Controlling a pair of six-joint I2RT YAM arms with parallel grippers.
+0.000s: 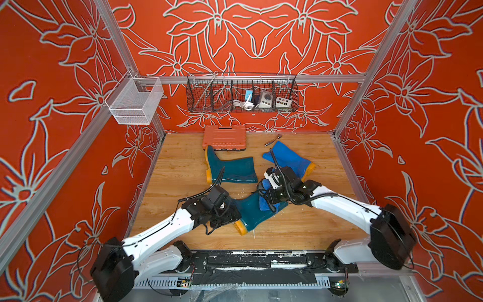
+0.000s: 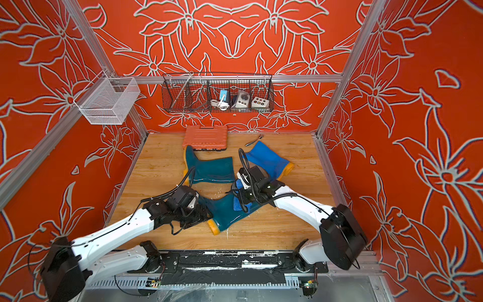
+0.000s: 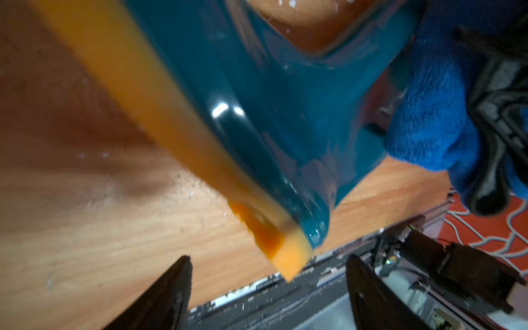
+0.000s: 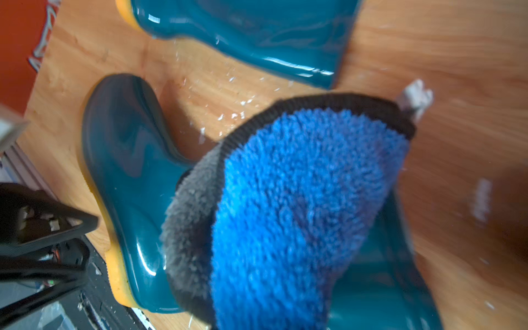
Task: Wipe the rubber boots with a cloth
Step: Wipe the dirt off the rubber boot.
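Note:
Three rubber boots lie on their sides on the wood floor. The near teal boot [image 1: 248,214] [image 3: 257,100] [image 4: 125,171] has the cloth [image 1: 265,202] [image 4: 285,214], blue fuzzy with black edging, pressed on its shaft. My right gripper [image 1: 266,194] is shut on the cloth, which hides its fingers in the right wrist view. My left gripper [image 1: 234,221] [image 3: 268,268] is open at this boot's yellow sole [image 3: 288,257], whose tip sits just beyond the spread fingertips. A second teal boot [image 1: 230,167] [image 4: 257,37] lies farther back, and the bright blue boot [image 1: 287,157] lies back right.
An orange ribbed case [image 1: 224,137] and a small metal tool [image 1: 271,141] sit at the back wall. A black wire basket [image 1: 241,94] and a white mesh basket [image 1: 133,102] hang on the frame. White flecks dot the floor [image 1: 177,170] between the teal boots.

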